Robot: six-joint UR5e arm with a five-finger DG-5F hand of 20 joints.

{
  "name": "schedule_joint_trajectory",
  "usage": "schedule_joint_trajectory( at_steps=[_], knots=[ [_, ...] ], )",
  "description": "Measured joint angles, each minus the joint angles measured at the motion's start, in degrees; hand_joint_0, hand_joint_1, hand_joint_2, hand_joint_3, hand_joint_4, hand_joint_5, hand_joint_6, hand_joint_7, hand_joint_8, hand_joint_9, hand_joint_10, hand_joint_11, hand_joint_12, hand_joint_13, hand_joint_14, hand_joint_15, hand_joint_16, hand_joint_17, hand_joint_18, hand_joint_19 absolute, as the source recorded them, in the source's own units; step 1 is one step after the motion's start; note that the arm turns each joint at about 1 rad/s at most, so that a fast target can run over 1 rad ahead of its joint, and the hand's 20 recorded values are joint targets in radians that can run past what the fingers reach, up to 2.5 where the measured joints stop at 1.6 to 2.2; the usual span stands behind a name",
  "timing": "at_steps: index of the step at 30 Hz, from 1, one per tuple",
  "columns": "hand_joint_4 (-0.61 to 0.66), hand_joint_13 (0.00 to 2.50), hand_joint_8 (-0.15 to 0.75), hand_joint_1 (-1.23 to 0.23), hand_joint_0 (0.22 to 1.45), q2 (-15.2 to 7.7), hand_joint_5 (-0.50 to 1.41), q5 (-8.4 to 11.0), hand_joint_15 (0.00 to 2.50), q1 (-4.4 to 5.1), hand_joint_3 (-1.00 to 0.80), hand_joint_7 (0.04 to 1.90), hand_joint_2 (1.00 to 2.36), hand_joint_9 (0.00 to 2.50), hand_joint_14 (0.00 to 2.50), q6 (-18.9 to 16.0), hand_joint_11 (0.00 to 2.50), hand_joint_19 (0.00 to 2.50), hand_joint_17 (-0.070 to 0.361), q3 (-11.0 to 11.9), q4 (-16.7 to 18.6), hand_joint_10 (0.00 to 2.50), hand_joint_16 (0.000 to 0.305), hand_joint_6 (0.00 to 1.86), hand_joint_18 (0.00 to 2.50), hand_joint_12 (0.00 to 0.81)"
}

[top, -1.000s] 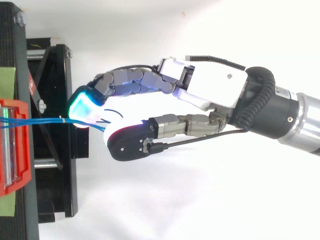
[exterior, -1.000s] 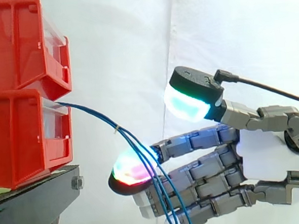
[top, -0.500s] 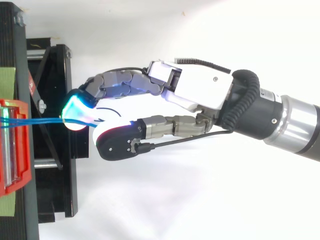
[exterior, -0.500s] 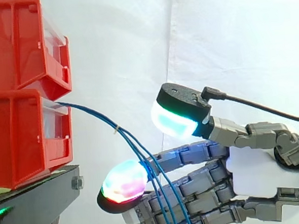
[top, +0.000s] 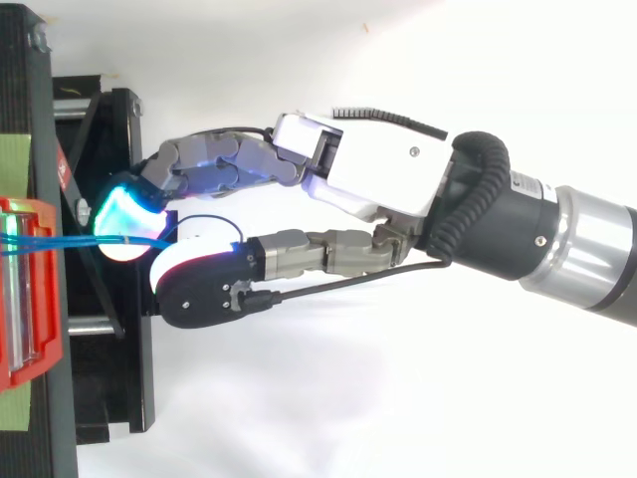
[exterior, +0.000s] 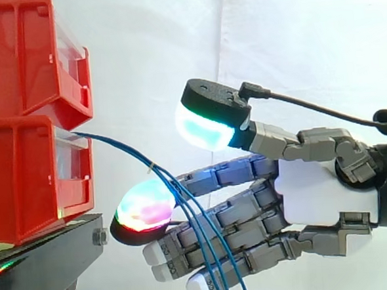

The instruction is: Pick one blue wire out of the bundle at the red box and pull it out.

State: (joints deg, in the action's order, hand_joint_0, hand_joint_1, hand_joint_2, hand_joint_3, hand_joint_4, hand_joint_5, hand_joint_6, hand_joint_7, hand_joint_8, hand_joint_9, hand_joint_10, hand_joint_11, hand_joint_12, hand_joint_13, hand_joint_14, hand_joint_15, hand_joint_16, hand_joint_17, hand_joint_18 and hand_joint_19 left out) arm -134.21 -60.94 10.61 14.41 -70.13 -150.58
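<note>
A bundle of thin blue wires [exterior: 125, 148] comes out of the lower red box [exterior: 24, 175] and droops down to the right, bound by a small pale tie. From above, the wires [top: 60, 241] run from the box [top: 30, 299] towards the hand. My hand [exterior: 321, 196] reaches in from the right, open. Its thumb pad [exterior: 202, 128] glows cyan above the wires. One finger pad [exterior: 145, 207], glowing green and red, sits just under the bundle by the tie. The hanging wires cross in front of the lower fingers. Thumb and fingers stand apart, with nothing pinched.
A second red bin [exterior: 24, 57] is stacked on the lower one. Both rest on a black stand [exterior: 43, 259] whose frame [top: 109, 299] lies under the fingertips. A white curtain hangs behind.
The hand has moved left towards the red box and risen a little. Its glowing finger pad now lies closer to the stand, under the tied part of the bundle.
</note>
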Motion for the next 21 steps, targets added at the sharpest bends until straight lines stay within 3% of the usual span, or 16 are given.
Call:
schedule_joint_trajectory(
  at_steps=[21],
  knots=[
    [0.41, 0.40, 0.358, -0.54, 0.54, -0.45, -0.14, 0.12, 0.09, -0.06, -0.44, 1.03, 1.00, 0.63, 0.00, 1.36, 0.17, 0.39, 0.135, 0.94, 0.89, 0.00, 0.060, 0.50, 0.52, 0.437]
  ],
)
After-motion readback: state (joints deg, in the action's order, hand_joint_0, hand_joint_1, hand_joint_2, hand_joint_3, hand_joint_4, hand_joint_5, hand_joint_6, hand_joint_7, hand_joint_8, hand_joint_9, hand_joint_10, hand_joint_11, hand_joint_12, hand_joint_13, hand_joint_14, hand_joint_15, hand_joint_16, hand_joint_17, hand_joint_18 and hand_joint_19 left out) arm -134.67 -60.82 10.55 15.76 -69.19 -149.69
